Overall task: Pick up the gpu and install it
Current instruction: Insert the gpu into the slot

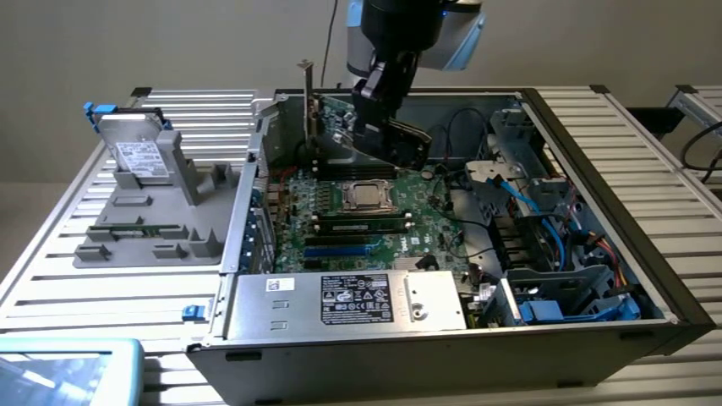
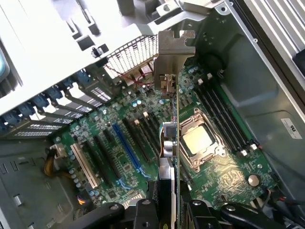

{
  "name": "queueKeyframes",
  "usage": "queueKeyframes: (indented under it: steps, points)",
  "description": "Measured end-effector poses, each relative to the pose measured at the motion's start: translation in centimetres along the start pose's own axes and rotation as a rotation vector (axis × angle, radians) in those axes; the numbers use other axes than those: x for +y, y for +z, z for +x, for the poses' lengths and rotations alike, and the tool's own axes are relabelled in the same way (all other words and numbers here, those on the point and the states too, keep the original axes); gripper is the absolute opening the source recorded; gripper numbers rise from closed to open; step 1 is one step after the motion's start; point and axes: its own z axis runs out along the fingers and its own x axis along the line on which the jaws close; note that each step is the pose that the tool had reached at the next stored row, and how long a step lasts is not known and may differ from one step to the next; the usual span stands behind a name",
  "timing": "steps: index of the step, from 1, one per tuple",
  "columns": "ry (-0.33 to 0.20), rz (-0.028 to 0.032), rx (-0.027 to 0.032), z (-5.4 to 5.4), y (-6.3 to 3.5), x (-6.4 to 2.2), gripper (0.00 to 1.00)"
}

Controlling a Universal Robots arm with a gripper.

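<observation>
The gpu (image 1: 336, 127) hangs edge-down inside the open computer case (image 1: 631, 254), above the far part of the green motherboard (image 1: 338, 228). My gripper (image 1: 384, 110) is shut on it from above. In the wrist view the gpu (image 2: 172, 138) shows edge-on, running away from my gripper (image 2: 172, 212), whose black fingers (image 2: 145, 214) clamp its near end. Its silver end bracket (image 2: 174, 52) points toward the case's rear slot openings. Under the card lie the motherboard (image 2: 119, 143), its expansion slots (image 2: 126, 148) and the processor socket (image 2: 199, 141). I cannot tell whether the card touches a slot.
A grey parts holder (image 1: 158, 228) beside the case carries a silver hard drive (image 1: 141, 156) and a memory stick (image 1: 141, 228). The power supply (image 1: 350, 300) fills the case's near end. Blue cables and drive bays (image 1: 542, 220) crowd the exterior view's right side.
</observation>
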Motion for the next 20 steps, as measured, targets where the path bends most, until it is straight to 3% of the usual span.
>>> queueKeyframes:
  steps: [6,10,13,17,20]
  points:
    - [-0.110,0.0015,0.0101,-0.01,0.07,-0.01,0.28]
    - [-0.181,0.0056,0.0156,0.00,0.11,-0.02,0.28]
    - [-0.232,0.0096,0.0271,0.00,0.15,-0.01,0.28]
    - [-0.276,0.0292,0.0466,0.00,0.17,-0.01,0.28]
    - [-0.309,0.0490,0.0481,0.00,0.21,-0.02,0.28]
